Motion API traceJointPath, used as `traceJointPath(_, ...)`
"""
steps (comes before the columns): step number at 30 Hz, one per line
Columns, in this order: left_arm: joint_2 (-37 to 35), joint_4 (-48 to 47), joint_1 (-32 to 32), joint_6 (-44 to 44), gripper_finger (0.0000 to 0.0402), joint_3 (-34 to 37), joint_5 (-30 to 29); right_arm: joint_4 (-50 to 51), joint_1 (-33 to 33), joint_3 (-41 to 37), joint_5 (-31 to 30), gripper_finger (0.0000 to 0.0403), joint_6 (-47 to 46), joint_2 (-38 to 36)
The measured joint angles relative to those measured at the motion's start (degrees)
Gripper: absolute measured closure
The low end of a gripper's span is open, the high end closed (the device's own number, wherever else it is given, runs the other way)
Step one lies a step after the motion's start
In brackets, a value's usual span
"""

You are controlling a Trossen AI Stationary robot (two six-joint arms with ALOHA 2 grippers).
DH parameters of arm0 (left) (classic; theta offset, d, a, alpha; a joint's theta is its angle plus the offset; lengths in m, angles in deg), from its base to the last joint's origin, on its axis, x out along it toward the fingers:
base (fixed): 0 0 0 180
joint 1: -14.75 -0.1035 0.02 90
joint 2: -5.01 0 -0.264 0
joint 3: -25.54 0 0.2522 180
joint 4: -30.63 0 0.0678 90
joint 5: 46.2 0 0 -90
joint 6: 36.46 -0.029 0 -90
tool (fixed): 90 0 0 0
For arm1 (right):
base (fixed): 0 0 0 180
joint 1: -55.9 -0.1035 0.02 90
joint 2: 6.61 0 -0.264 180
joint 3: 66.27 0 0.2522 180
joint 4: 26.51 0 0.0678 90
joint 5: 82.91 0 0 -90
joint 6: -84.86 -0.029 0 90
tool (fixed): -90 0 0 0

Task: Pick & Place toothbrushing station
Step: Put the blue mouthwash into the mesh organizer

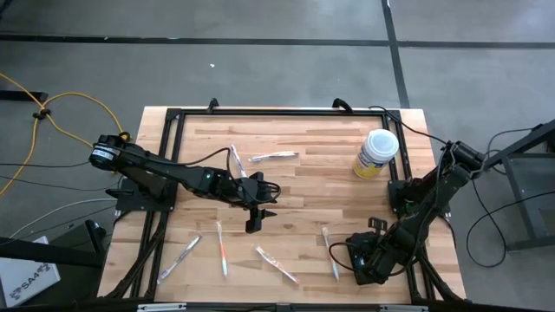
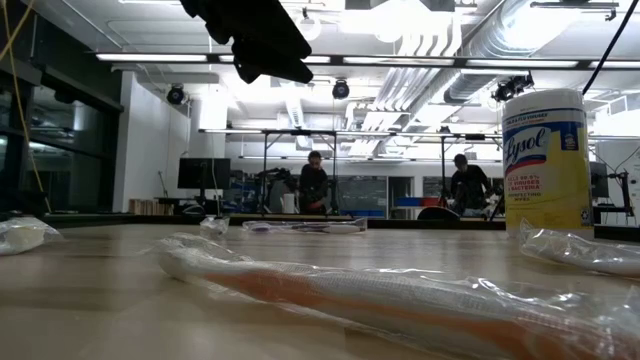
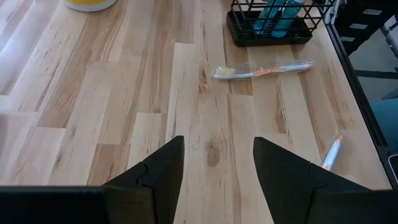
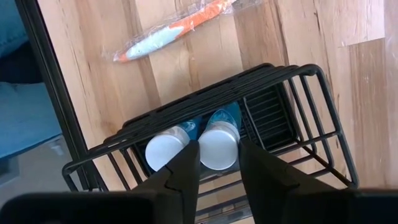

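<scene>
Wrapped toothbrushes [image 1: 223, 247] lie scattered on the wooden table [image 1: 303, 186].

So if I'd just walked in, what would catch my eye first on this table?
Probably the right hand, hanging straight over a black wire basket near the table's front right corner, its fingers around the white cap of one of two blue tubes standing inside. Next, the wrapped toothbrushes scattered over the wooden table, and the yellow canister at the back right. The left hand hovers open over mid-table.
</scene>
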Motion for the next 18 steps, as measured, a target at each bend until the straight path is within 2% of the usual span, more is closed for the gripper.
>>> traceJointPath(18, 0.00, 0.00, -0.02, -0.02, 0.0217, 0.00, 0.00, 0.15, 0.00, -0.07, -0.22, 0.0272, 1.59, 0.04)
